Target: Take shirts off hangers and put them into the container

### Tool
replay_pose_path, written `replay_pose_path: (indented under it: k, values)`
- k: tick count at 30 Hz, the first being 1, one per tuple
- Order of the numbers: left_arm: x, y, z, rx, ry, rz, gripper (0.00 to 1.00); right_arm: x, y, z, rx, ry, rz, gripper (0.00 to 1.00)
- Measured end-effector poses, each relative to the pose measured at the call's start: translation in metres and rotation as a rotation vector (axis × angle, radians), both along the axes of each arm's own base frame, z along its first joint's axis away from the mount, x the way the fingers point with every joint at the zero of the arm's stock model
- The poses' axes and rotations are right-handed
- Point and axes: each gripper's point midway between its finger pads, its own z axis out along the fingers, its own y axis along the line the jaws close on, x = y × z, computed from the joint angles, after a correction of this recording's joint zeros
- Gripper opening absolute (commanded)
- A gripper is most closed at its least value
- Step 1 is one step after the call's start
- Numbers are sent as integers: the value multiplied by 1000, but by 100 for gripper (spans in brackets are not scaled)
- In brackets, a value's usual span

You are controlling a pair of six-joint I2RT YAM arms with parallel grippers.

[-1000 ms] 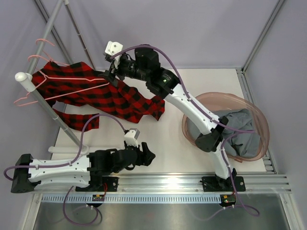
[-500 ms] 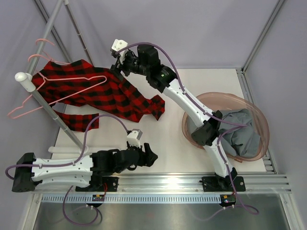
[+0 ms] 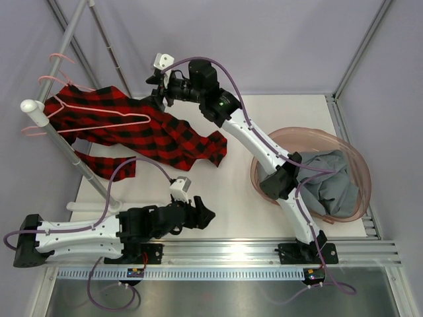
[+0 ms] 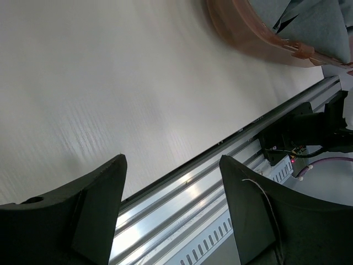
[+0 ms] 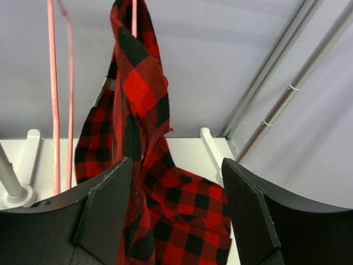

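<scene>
Change: the right gripper has eased back toward 8 o'clock from its spot half a second ago. The pink hanger has swung back against the rail pole. The left arm has barely stirred.
Right jaws: released and spread wide. In the wrist view we see plaid cloth hanging in line with the gap, but nothing pinched.
Left jaws: the left gripper is also released, with only bare table and the base rail beyond its fingers.
Key relation: in the top view the plaid shirt begins just at 6 o'clock of the right jaws, at the hanger's shoulder tip. We judge the right arm far the nearer; the left sits well apart at 6 o'clock of the shirt.
Long axis: the shirt runs from about 9 to about 4 o'clock, threaded on the hanger at its 9 o'clock end and trailing onto the table at the other.
Container: the container lies toward 4 o'clock of the shirt's loose end, with the grey shirt already heaped inside.
Materials: soft, limp flannel in red-and-black checks, creased into folds. The hanger is thin, stiff wire; the tub is smooth, translucent pinkish plastic, round and thin-rimmed.
</scene>
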Motion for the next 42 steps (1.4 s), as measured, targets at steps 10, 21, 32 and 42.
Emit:
replay_pose_path:
  k: [10, 21, 32, 42]
  values:
    - [0, 8, -3, 3, -8, 3, 73, -2, 15, -36, -42, 64, 43, 66]
    - [-1, 9, -7, 10, -5, 2, 74, -26, 31, -42, -50, 94, 102, 0]
    - [-2, 3, -17, 28, 6, -8, 73, -45, 37, -25, -23, 98, 143, 0]
    - [-2, 0, -19, 18, 11, -12, 73, -73, 39, 12, 67, 102, 244, 0]
